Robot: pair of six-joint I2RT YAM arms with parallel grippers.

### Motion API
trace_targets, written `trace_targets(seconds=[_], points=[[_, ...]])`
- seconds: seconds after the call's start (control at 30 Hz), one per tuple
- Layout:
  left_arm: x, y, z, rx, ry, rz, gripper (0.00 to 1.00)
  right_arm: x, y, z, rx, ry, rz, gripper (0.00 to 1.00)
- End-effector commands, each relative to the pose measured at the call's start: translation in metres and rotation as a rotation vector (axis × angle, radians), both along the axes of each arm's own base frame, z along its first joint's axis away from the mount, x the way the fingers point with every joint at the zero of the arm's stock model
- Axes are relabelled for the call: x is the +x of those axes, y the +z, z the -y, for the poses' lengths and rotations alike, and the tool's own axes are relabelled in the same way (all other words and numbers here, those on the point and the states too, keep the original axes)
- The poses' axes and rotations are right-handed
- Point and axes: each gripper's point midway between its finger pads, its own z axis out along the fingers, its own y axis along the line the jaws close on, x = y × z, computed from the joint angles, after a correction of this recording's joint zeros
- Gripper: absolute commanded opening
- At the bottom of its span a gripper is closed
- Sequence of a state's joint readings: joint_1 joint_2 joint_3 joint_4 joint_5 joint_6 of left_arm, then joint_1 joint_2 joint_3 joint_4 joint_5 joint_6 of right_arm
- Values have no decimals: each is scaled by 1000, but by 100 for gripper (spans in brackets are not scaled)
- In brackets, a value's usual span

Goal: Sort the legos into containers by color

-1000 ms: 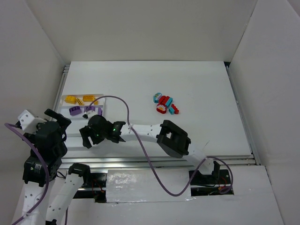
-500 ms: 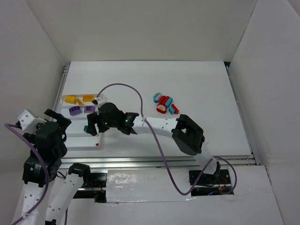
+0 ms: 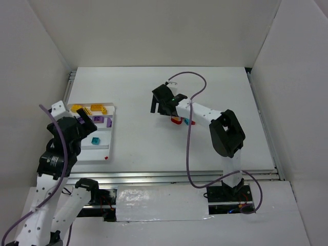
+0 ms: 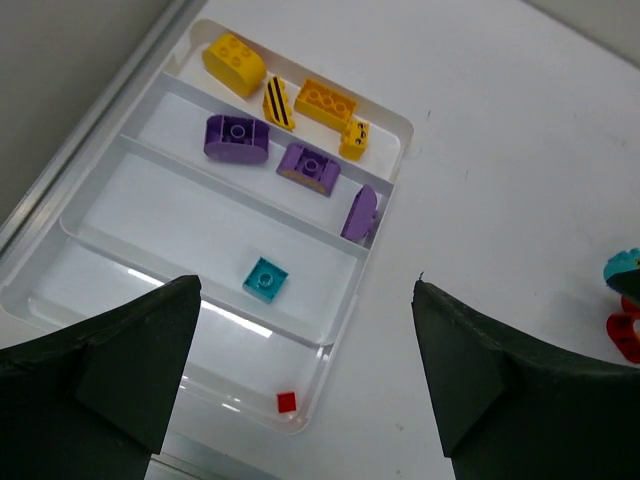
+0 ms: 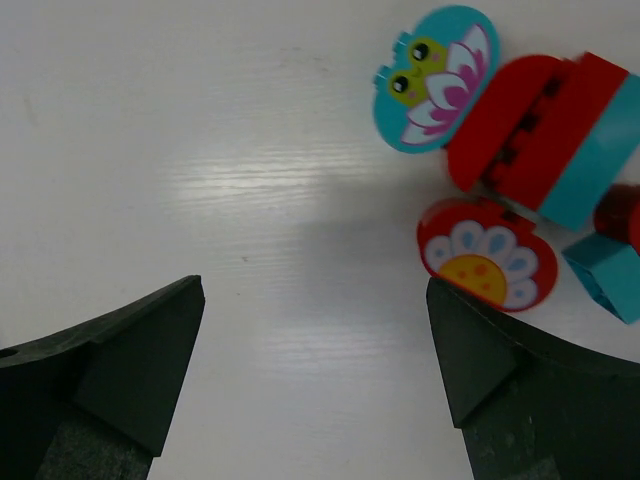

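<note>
Right end effector (image 5: 313,295), jaws wide and empty, now back beside the red-teal pile (image 5: 545,140); teal brick (image 4: 266,279) lies in the tray (image 4: 404,128), third row; next pick due.

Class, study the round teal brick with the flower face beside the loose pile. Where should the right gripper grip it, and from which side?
Probably from straight above, with the open right gripper pinching the teal brick by its thin rim on two sides that face bare table. It lies flat, print up, so only the rim offers purchase, and its lower right edge sits against a red brick.
</note>
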State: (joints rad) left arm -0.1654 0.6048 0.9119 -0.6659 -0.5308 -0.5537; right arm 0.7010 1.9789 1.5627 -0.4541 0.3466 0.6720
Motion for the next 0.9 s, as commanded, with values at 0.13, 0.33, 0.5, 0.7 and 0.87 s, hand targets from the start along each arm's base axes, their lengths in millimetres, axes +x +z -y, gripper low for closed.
trace_targets(seconds=[0.13, 0.33, 0.5, 0.7, 0.87], points=[[16, 2, 15, 5, -108, -10, 100, -1, -14, 43, -72, -227, -50, 100], [17, 2, 18, 4, -131, -8, 100, 1, -19, 59, -109, -272, -41, 100], [18, 0, 21, 2, -148, -13, 100, 5, -33, 73, -98, -288, -67, 99], [19, -2, 24, 0, -161, -17, 100, 12, -54, 81, -100, -285, -109, 99], [19, -2, 24, 0, -164, -20, 100, 14, -68, 73, -79, -237, -140, 96]])
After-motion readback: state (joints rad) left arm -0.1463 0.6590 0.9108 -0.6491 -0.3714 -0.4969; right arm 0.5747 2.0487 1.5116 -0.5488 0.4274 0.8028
